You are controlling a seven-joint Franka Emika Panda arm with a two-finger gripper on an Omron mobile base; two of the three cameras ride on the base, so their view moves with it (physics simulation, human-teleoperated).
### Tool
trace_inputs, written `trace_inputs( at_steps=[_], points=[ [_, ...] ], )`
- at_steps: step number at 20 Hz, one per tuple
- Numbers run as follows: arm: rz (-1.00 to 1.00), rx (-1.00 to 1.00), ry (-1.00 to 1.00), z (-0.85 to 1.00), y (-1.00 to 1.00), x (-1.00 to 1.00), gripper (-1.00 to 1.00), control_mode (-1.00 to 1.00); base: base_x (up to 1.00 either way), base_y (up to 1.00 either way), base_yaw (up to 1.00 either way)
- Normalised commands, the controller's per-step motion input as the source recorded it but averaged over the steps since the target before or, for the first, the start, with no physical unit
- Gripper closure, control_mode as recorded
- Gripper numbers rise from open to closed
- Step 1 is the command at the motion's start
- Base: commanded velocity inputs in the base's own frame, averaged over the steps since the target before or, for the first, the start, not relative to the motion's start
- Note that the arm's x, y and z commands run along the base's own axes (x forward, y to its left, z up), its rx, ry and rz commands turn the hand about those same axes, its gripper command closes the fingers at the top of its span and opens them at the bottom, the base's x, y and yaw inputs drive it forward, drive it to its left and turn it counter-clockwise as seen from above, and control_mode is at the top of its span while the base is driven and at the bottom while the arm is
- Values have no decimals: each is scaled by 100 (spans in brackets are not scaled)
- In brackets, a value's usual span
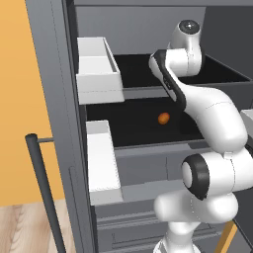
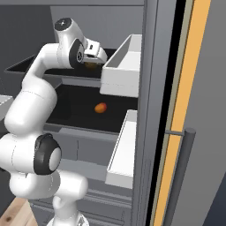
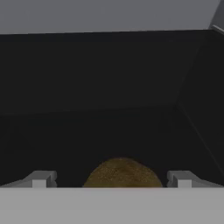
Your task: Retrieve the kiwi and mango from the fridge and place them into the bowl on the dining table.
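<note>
Gripper (image 3: 111,178) jaws stand wide apart on either side of the kiwi (image 3: 122,173), which rests on the upper black shelf of the fridge (image 1: 59,113), not yet gripped. Farther down, the mango (image 1: 163,118) lies untouched on the lower shelf. Both fruits remain to be fetched, by my judgement.

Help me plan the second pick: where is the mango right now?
The mango lies on the fridge's black middle shelf, one level below the gripper; in the right base view it sits left of the white door bins.
</note>
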Motion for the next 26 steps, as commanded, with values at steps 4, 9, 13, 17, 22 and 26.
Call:
trace_inputs(
  at_steps=[4, 9, 13, 17, 22, 26],
  points=[
    [0, 0, 0, -89, 0, -11, -100, -100, 0, 0, 0],
    [0, 0, 0, -52, 0, 8, 100, -100, 0, 0, 0],
    [0, 0, -7, -27, 0, 34, 100, -100, 0, 0, 0],
    [0, 1, 0, -19, 0, 29, 100, -100, 0, 0, 0],
    [2, 0, -3, -7, 0, -40, 100, -100, 0, 0, 0],
    [7, 0, 0, 0, 0, -100, 100, -100, 0, 0, 0]
  ],
)
